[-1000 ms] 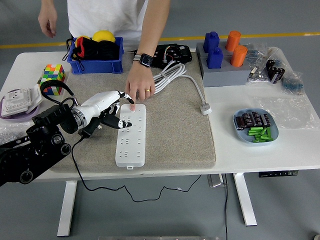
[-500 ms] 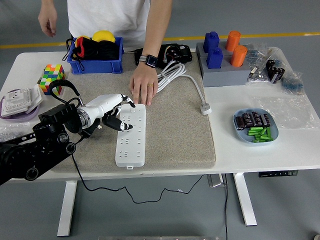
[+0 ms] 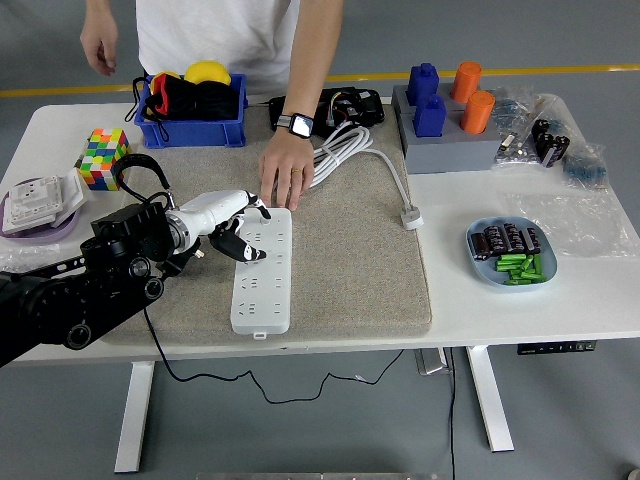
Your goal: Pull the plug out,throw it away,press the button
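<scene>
A white power strip [image 3: 262, 272] lies lengthwise on the grey mat [image 3: 350, 260]. My left hand [image 3: 238, 226], white with dark fingertips, rests over the strip's upper left corner. Its fingers are nearly closed and hold nothing. One finger [image 3: 259, 211] points at the strip's top end, and the others curve down onto the sockets. A white plug [image 3: 411, 217] lies loose on the mat to the right, joined to a coiled white cable [image 3: 340, 150]. A person's hand [image 3: 285, 178] lies flat on the mat, touching the strip's top edge.
A blue bin [image 3: 190, 128] of items and a colourful cube [image 3: 104, 157] stand at the back left. A grey block with blue and orange cylinders [image 3: 445, 125] sits back right, with a blue plate [image 3: 478, 262] of parts nearer. A thin black cable [image 3: 155, 330] hangs off the front edge.
My left arm has crept up and to the right while the hand stayed on the strip's upper left. The person's hand drew back from the strip's top and now lies flat at its edge.
</scene>
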